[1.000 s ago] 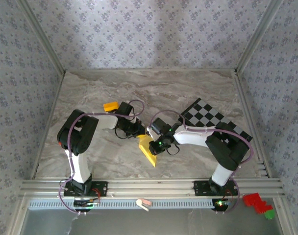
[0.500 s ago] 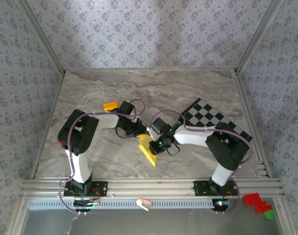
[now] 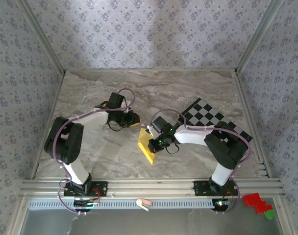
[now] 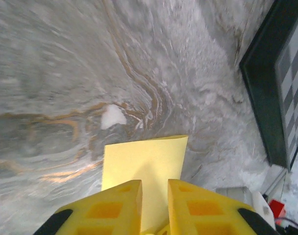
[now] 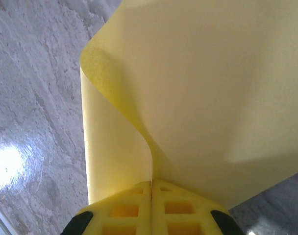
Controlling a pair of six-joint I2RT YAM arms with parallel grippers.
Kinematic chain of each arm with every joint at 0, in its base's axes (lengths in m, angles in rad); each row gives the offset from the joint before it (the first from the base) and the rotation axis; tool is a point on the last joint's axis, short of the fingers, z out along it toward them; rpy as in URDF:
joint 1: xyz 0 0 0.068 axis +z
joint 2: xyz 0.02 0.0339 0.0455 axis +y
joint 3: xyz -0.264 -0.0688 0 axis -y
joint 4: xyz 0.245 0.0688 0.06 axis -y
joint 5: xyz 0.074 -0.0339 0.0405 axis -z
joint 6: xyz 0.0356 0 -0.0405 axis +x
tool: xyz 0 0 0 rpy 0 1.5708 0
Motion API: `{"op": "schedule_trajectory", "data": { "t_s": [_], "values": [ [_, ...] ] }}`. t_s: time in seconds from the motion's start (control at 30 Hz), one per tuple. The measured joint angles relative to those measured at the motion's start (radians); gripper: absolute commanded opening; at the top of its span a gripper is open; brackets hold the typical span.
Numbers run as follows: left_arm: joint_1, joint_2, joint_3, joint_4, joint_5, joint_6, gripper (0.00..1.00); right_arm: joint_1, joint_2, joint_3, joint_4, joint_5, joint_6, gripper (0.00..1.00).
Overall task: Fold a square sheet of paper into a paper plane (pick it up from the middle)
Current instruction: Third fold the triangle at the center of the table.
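The right pincer (image 5: 152, 183) is clenched on the paper (image 5: 198, 88). The yellow sheet curls up and away from its tips. The left pincer (image 4: 155, 188) is let go, its fingers a little apart. The paper shows through the gap and just ahead of it, over the grey tabletop (image 4: 65, 73). A checkered board (image 4: 291, 73) lies farther off to its right.
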Motion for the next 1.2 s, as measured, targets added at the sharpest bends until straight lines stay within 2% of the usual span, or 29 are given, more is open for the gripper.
{"op": "schedule_trajectory", "data": {
  "t_s": [0.17, 0.33, 0.47, 0.73, 1.2],
  "values": [
    [-0.008, -0.170, -0.158, 0.011, -0.014, -0.048, 0.09, -0.022, 0.037, 0.035, 0.016, -0.011, 0.006, 0.02],
    [-0.081, -0.242, -0.267, 0.040, -0.021, -0.103, 0.05, -0.031, 0.068, 0.064, 0.031, -0.023, 0.010, 0.02],
    [-0.132, -0.241, -0.308, 0.097, -0.016, -0.150, 0.05, -0.032, 0.071, 0.066, 0.036, -0.029, 0.011, 0.02],
    [-0.171, -0.184, -0.310, 0.184, -0.014, -0.191, 0.05, -0.032, 0.071, 0.066, 0.039, -0.029, 0.011, 0.02],
    [-0.198, -0.055, -0.297, 0.235, 0.000, -0.201, 0.05, -0.032, 0.071, 0.066, 0.039, -0.029, 0.011, 0.01]
  ]
}}
